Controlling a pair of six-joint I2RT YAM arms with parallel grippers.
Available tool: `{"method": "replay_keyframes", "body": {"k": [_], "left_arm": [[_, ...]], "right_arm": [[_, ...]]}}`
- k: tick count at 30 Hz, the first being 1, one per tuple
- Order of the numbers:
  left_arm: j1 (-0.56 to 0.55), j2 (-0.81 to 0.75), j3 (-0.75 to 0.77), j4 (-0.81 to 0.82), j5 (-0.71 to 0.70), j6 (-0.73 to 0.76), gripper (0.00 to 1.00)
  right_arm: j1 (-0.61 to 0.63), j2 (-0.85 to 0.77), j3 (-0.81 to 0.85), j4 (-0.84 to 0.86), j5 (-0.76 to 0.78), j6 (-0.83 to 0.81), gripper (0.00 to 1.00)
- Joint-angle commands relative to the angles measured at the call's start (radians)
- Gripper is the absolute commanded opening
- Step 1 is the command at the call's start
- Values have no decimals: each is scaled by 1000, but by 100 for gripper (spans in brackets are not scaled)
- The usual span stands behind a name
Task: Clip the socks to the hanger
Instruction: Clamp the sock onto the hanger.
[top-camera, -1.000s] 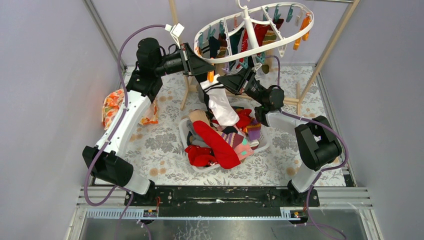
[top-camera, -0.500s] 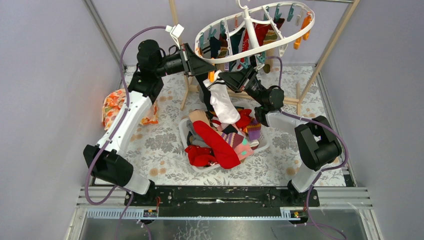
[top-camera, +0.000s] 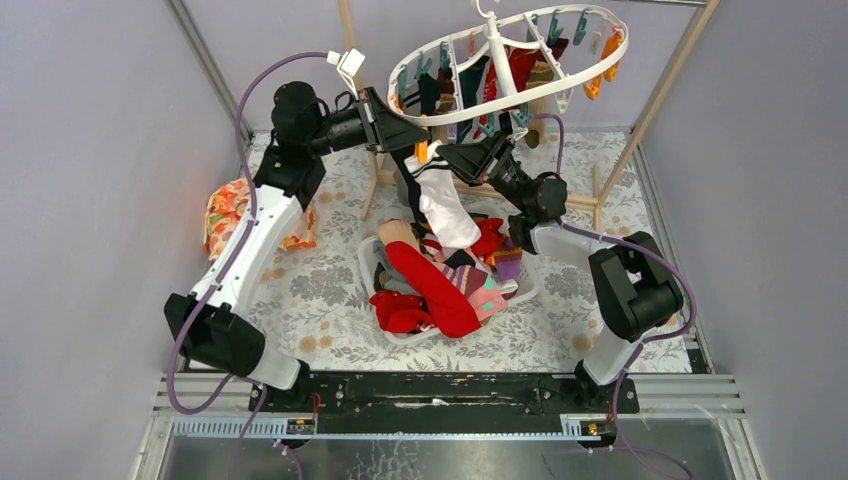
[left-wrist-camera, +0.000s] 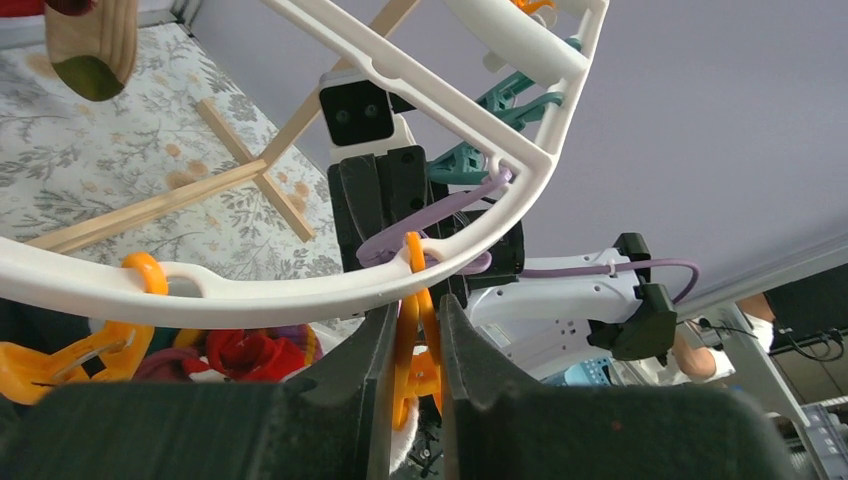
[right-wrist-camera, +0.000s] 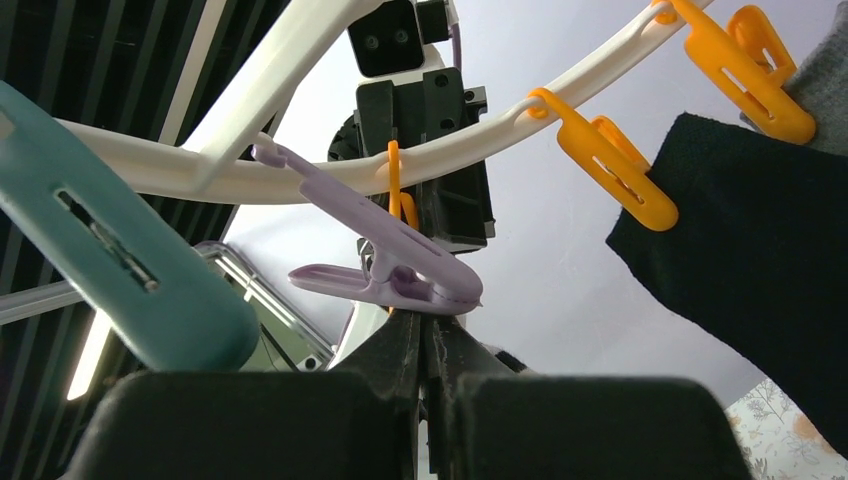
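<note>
The white oval hanger (top-camera: 520, 95) hangs at the back with several socks clipped under it. My left gripper (top-camera: 418, 143) is shut on an orange clip (top-camera: 424, 153) at the hanger's near rim; in the left wrist view the fingers (left-wrist-camera: 350, 370) squeeze that orange clip (left-wrist-camera: 414, 320) below the rim (left-wrist-camera: 250, 295). My right gripper (top-camera: 447, 158) is shut on the cuff of a white sock with black stripes (top-camera: 445, 205), held right next to that clip. In the right wrist view the gripper (right-wrist-camera: 428, 335) sits under a lilac clip (right-wrist-camera: 390, 270); the sock barely shows.
A white basket (top-camera: 366, 262) under the hanger holds a heap of socks (top-camera: 440, 285), red, pink and tan. The orange floral cloth (top-camera: 225, 215) lies at the left. The wooden frame (top-camera: 660, 90) stands behind. Teal (right-wrist-camera: 120, 260) and orange (right-wrist-camera: 610, 165) clips and a black sock (right-wrist-camera: 760, 250) hang close by.
My right gripper has kept holding the white sock beside the orange clip. My left gripper has stayed on that clip.
</note>
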Motion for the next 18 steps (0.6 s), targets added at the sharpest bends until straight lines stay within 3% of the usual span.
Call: {"method": "replay_keyframes", "body": {"k": [1, 6, 9, 11, 14, 16, 18], "left_arm": [[-1, -37, 16, -43, -41, 76, 20], [-1, -38, 31, -88, -70, 105, 44], [-1, -40, 37, -103, -77, 116, 49], [0, -43, 43, -115, -81, 123, 63], [5, -52, 45, -125, -84, 133, 70], [9, -59, 44, -142, -85, 146, 86], [14, -69, 42, -168, -88, 172, 92]], "right_arm": [[11, -20, 20, 134, 17, -11, 0], [12, -18, 20, 134, 25, -11, 0], [12, -16, 19, 134, 29, -11, 0], [12, -16, 21, 134, 30, -12, 0], [13, -16, 23, 134, 33, -12, 0], [13, -19, 22, 134, 34, -15, 0], [12, -22, 19, 134, 37, -15, 0]]}}
